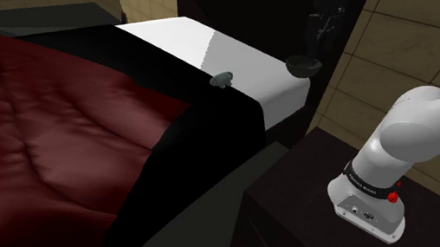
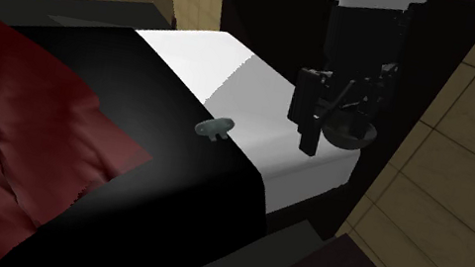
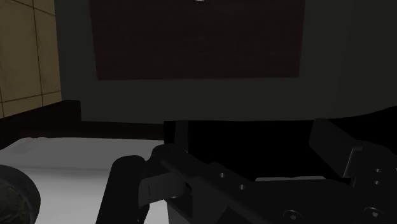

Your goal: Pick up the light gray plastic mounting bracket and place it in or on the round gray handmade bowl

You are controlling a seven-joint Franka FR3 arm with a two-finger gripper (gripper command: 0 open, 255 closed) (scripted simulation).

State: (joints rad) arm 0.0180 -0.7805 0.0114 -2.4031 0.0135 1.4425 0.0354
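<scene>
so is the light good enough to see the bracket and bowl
shoulder view: dim overall, yet the bracket and bowl show up against the bright white cover; second exterior view: bracket clear, bowl blends into the dark around it; wrist view: mostly murk, the bowl a faint shape in shadow

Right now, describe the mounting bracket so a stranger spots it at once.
From the bed's dark red cover, cross the black band to the white end. The small grey bracket lies on the seam between black and white. Unlike the dark round bowl at the white corner, it is pale and knobbly.
</scene>
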